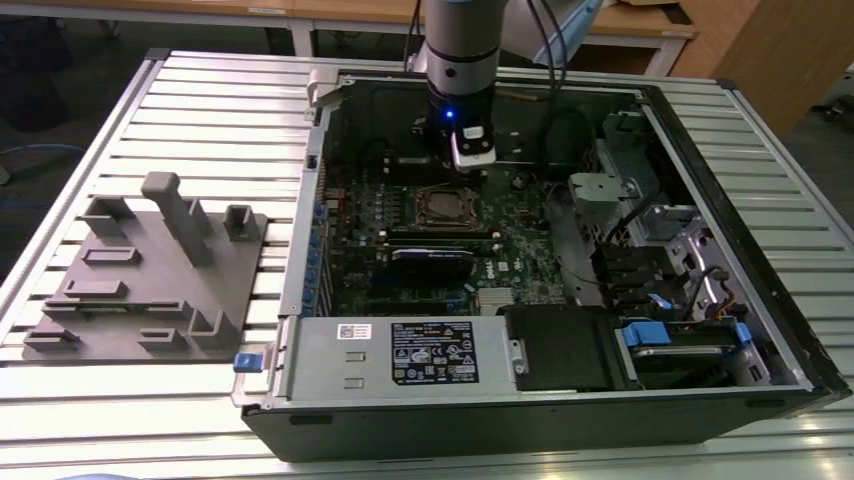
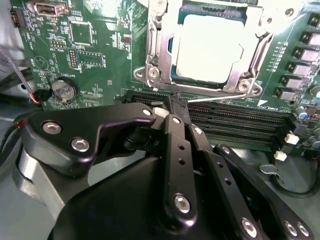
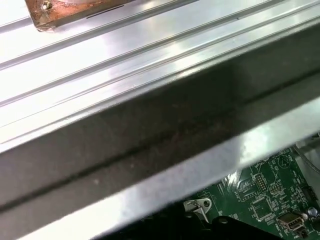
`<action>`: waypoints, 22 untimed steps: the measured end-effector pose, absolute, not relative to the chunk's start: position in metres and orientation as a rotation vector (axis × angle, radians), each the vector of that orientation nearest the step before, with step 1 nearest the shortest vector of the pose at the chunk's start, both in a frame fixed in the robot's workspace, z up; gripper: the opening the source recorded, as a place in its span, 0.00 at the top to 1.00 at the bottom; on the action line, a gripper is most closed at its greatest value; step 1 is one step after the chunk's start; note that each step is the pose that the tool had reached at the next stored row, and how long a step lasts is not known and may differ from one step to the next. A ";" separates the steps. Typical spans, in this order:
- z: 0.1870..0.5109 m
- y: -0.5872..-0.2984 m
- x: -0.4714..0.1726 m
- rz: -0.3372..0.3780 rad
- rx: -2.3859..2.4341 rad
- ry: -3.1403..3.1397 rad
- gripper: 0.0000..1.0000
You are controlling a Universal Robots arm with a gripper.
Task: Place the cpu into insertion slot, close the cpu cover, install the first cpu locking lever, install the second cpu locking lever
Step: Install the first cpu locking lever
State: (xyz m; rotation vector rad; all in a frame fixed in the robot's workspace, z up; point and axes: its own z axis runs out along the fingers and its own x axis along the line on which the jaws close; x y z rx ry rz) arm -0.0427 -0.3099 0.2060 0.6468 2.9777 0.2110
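Slatted metal worktop (image 1: 200,110) is seen beneath an open computer case (image 1: 747,330). Inside, the cpu (image 2: 210,50) is seated in the insertion slot (image 2: 215,9), framed by the lowered cpu cover (image 2: 157,50). The pincer (image 2: 175,101), pressed together, is held just beside a thin locking lever (image 2: 220,97).

Arm (image 1: 461,45) upright, fingers (image 2: 173,131) pressed together

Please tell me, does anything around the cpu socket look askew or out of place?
The cpu lies flat under the closed cpu cover. Only a thin locking lever lies along the cover's edge, its end at the hand, seemingly not latched. Nothing else stands out.
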 end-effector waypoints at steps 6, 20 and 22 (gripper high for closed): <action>0.206 -0.308 -0.044 0.212 0.647 2.977 0.90; 0.203 -0.307 -0.047 0.229 0.642 2.960 0.90; 0.202 -0.307 -0.049 0.229 0.642 2.960 0.90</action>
